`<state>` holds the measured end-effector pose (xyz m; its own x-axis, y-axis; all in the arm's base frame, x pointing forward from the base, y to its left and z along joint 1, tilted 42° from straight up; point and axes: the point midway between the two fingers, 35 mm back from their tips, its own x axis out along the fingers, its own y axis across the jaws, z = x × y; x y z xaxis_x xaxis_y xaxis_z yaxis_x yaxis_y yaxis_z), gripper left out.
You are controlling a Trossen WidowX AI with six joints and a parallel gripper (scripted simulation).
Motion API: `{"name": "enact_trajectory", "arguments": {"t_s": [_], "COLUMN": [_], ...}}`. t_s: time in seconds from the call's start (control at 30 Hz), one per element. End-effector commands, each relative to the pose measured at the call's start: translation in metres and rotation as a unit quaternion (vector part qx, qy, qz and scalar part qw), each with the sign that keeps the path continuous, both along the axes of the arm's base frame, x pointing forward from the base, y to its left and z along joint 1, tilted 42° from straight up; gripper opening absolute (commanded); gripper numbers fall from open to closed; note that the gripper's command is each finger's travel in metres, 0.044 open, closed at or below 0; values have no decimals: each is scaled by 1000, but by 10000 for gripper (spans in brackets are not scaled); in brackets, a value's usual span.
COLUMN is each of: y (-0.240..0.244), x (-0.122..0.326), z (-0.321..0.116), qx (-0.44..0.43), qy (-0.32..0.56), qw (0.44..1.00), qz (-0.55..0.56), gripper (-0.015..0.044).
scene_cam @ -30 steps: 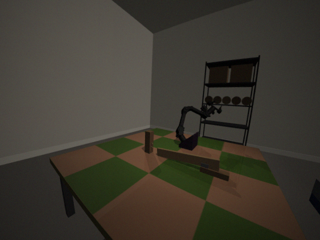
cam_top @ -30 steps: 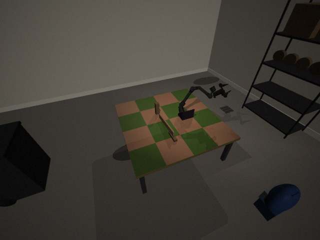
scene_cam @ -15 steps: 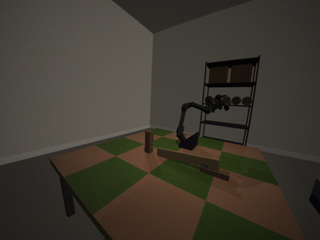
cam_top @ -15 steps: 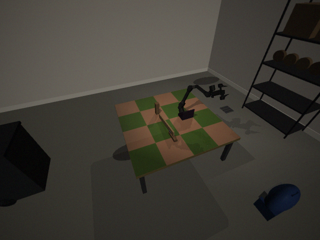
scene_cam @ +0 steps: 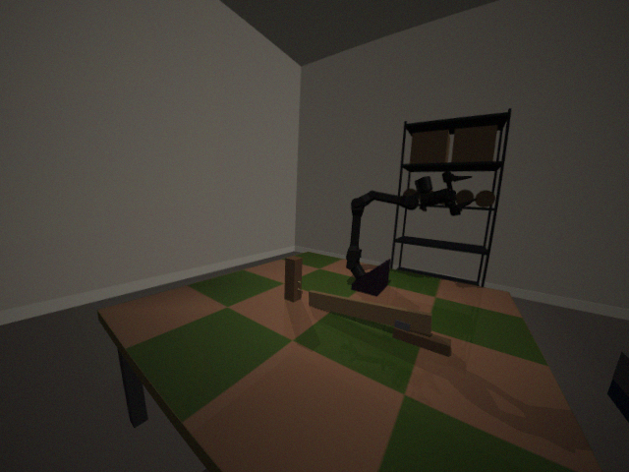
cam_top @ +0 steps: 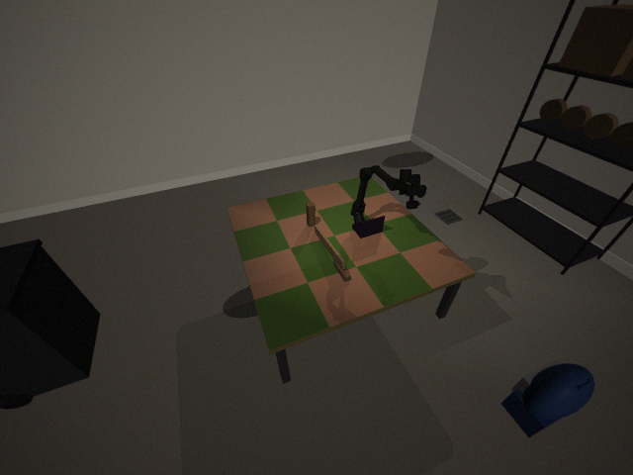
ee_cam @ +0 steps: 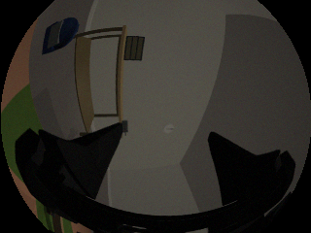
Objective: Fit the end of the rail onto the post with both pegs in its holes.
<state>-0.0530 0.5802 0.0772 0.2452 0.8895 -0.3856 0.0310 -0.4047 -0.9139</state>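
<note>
The wooden rail point(cam_top: 329, 246) point(scene_cam: 366, 309) slopes down from the bracket point(scene_cam: 402, 325) on the low footboard block point(cam_top: 347, 276) point(scene_cam: 434, 346) to the table in front of the post. The short wooden post point(cam_top: 310, 216) point(scene_cam: 293, 279) stands upright. Its small pegs show faintly in the exterior view, on the side facing the rail, and a gap separates the rail end from the post. My gripper point(cam_top: 416, 197) point(scene_cam: 472, 188) point(ee_cam: 167, 132) is wide open and empty. It is raised high, off to the side and away from the rail and post. The wrist view shows neither peg nor rail end clearly.
The arm's dark base block point(cam_top: 369, 227) point(scene_cam: 374, 282) stands on the checkered table point(cam_top: 286, 319) point(scene_cam: 254, 401) beside the rail. A black shelf rack point(cam_top: 567, 186) point(scene_cam: 441, 247) stands off the table behind the arm. A blue object point(cam_top: 560, 391) point(ee_cam: 68, 33) lies on the floor.
</note>
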Motion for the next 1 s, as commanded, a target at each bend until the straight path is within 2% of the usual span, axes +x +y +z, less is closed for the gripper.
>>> {"name": "enact_trajectory", "arguments": {"t_s": [0.0, 0.23, 0.5, 0.73, 0.97], "y": [-14, -62, -153, -258, -377], "x": [69, 184, 293, 361, 395], "z": [-17, -37, -58, -60, -52], "qx": [-54, -141, -234, -313, -387], "qy": [1, 19, 64, 101, 146], "qw": [996, 969, 905, 818, 703], "qz": [-73, -204, -348, -472, -578], "gripper": [440, 440, 440, 440, 440]}}
